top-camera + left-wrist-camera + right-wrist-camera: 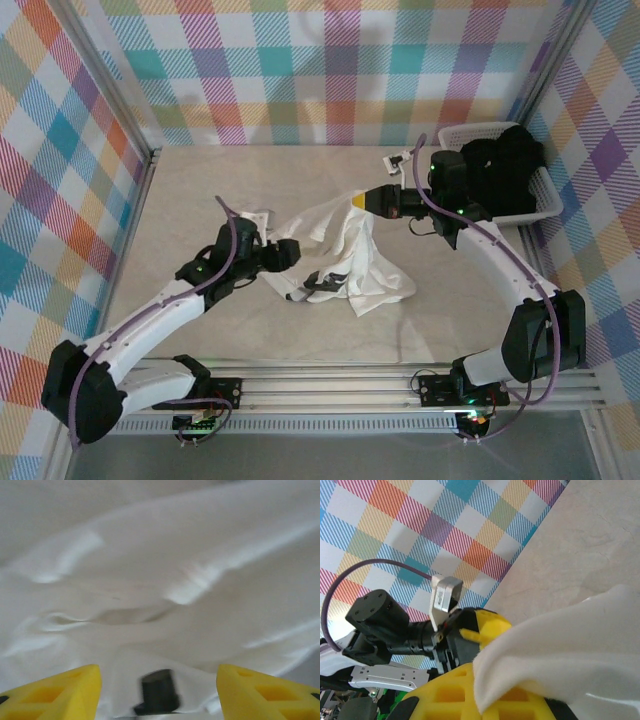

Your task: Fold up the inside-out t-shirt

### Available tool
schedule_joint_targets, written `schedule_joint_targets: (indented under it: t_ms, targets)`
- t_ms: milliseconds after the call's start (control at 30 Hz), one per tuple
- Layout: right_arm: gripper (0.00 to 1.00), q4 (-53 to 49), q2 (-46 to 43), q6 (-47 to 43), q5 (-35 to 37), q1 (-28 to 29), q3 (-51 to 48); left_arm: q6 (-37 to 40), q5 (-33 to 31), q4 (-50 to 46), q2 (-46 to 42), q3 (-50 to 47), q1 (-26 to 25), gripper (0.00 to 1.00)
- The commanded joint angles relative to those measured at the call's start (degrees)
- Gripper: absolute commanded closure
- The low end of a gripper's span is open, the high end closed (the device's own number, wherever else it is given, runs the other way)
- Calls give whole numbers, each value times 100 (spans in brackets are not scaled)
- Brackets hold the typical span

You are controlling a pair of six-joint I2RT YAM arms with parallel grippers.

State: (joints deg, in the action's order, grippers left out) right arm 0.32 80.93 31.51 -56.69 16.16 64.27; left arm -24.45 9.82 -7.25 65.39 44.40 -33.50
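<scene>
While your right hand (362, 200) is clamped on the far edge of the inside-out t-shirt (345, 255) and holds that edge off the table (190, 190), the rest of the cloth lies rumpled at the table's centre. From the right wrist, white cloth drapes over the yellow finger (470, 695).

Your left hand (292, 255) sits at the shirt's 9 o'clock side. From its wrist the two yellow fingers (60, 690) stand wide apart, gripping nothing, with cloth spread between and ahead of them.

At 2 o'clock a white basket (548, 205) stands against the side wall, with a black garment (500, 165) heaped in it. Your right forearm passes just beside its near-left rim, so that side is tight.

Bare table lies open from 9 to 11 o'clock, as a strip at 6 o'clock before the metal rail (330, 385), and at 3 to 4 o'clock between shirt and right arm. Plaid walls (300, 70) close off 9, 12 and 3 o'clock.
</scene>
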Motion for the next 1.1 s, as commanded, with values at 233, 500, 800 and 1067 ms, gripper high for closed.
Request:
schedule_joint_targets:
  t_ms: [233, 500, 800, 1067]
  targets:
    - [100, -74, 52, -247, -45, 9, 164, -171, 2009, 1970, 1146, 146, -235, 35]
    - [99, -43, 122, -198, -96, 10, 182, 633, 1846, 1329, 1748, 820, -418, 36]
    - [99, -541, 154, -474, 38, 5, 282, 775, 1321, 1223, 2210, 1273, -437, 59]
    - [83, -3102, -123, -2192, 4442, 424, 903, 788, 2045, 934, 1288, 1020, -58, 100]
